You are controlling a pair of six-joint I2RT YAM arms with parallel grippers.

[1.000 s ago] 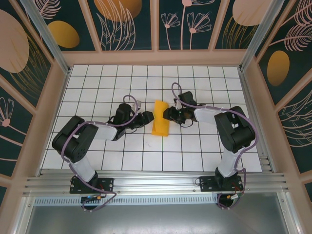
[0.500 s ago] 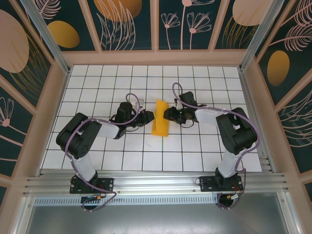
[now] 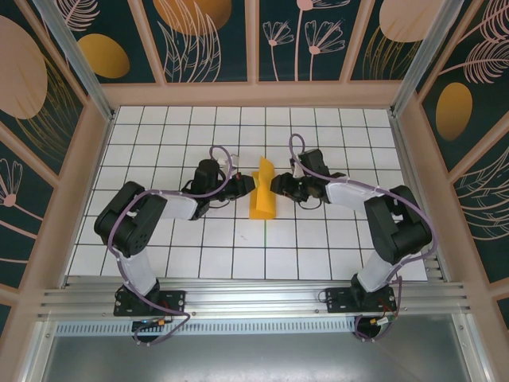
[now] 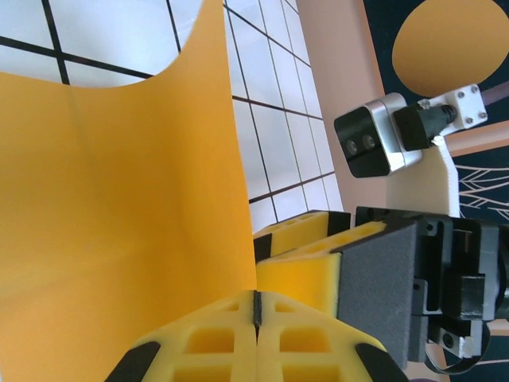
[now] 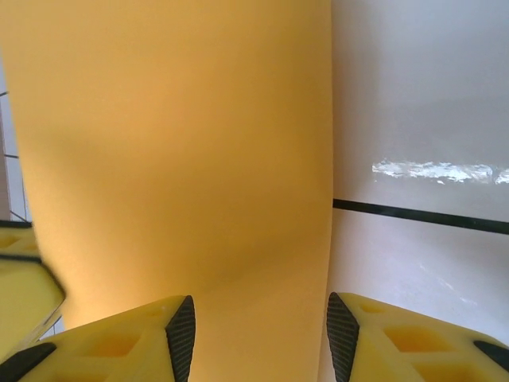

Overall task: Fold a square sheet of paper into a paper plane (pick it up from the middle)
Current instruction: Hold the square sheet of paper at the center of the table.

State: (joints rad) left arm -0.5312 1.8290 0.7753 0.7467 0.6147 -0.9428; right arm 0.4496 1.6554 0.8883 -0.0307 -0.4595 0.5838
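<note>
The square sheet of paper [image 3: 262, 204] is an orange-yellow strip, bent upward along its length, lying mid-table between both grippers. My left gripper [image 3: 247, 185] is shut on its left edge. In the left wrist view the jaws [image 4: 256, 306] meet with the sheet's edge running into them, and the sheet [image 4: 119, 199] curls up to the left. My right gripper [image 3: 275, 185] faces it from the right and is open. In the right wrist view its jaws [image 5: 258, 338] stand apart, straddling the sheet's [image 5: 175, 159] right edge without pinching it. The right gripper's fingers [image 4: 318, 274] sit just beyond the left jaws.
The white gridded table [image 3: 318, 247] is walled by wooden rails and patterned panels at the back [image 3: 254, 94] and both sides. An aluminium rail [image 3: 254, 296] runs along the near edge, where both arm bases are bolted.
My left gripper has moved right to the sheet and shut on its left edge. The sheet now stands narrower and more upright. The right gripper has stayed open beside it.
</note>
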